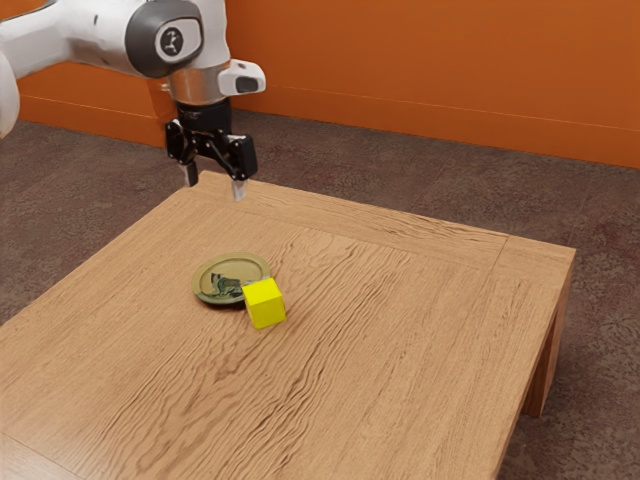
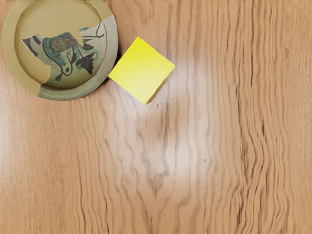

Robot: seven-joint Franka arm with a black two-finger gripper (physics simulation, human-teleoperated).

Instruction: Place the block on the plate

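An orange wall [image 1: 420, 60] stands behind, with a dark, mottled floor [image 1: 330, 160] at its foot. The wooden table [image 1: 400, 350] has wavy brown grain across its top. The white and grey arm [image 1: 90, 35] comes in from the exterior view's upper left, and its black gripper [image 1: 214, 186] hangs above the table, pointing down, jaws apart with nothing between them. The round plate [image 2: 14, 58] lies flat on the table, tan and grey-green, with a dark green painted figure in its middle. The yellow block [image 2: 141, 70] sits on the table at the plate's edge, off the plate, one corner turned toward the rim; whether the two touch, I cannot tell
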